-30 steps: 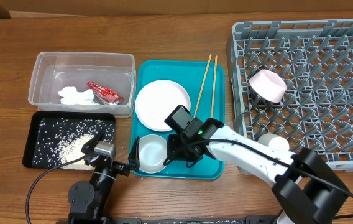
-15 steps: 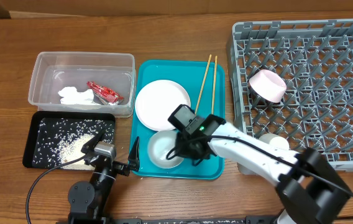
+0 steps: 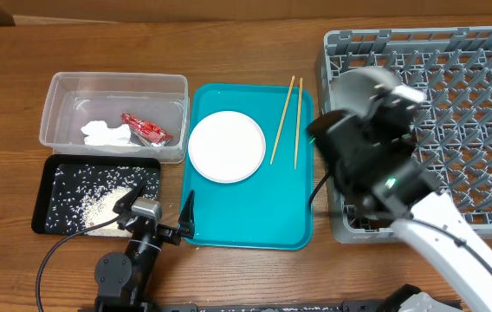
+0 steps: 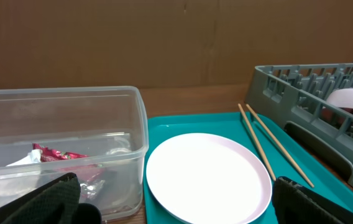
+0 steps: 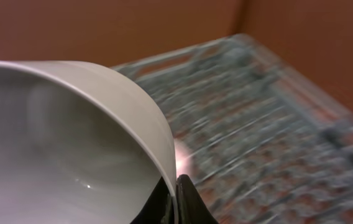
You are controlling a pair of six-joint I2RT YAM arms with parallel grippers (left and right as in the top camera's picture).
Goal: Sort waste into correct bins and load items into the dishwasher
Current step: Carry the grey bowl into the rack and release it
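Right tool (image 5: 175, 198): closed in a pinch on the rim of the white bowl (image 5: 71, 137).
Bowl: hangs from the tool, over the grey rack (image 3: 471, 130) below it.
Handling: probably rigid, slick and chip-prone; a rim pinch may pivot.
Left tool (image 4: 176, 202): wide open, empty.

teal tray (image 3: 246, 217) front bare — plate (image 3: 226, 146), chopsticks (image 3: 282, 121) behind

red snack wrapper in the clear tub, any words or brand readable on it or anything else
No readable text anywhere.
Small crumpled red snack wrapper in the clear rectangular plastic tub: any print is too small to read.
Round white plate, grey plastic dish rack, teal tray: no markings visible.
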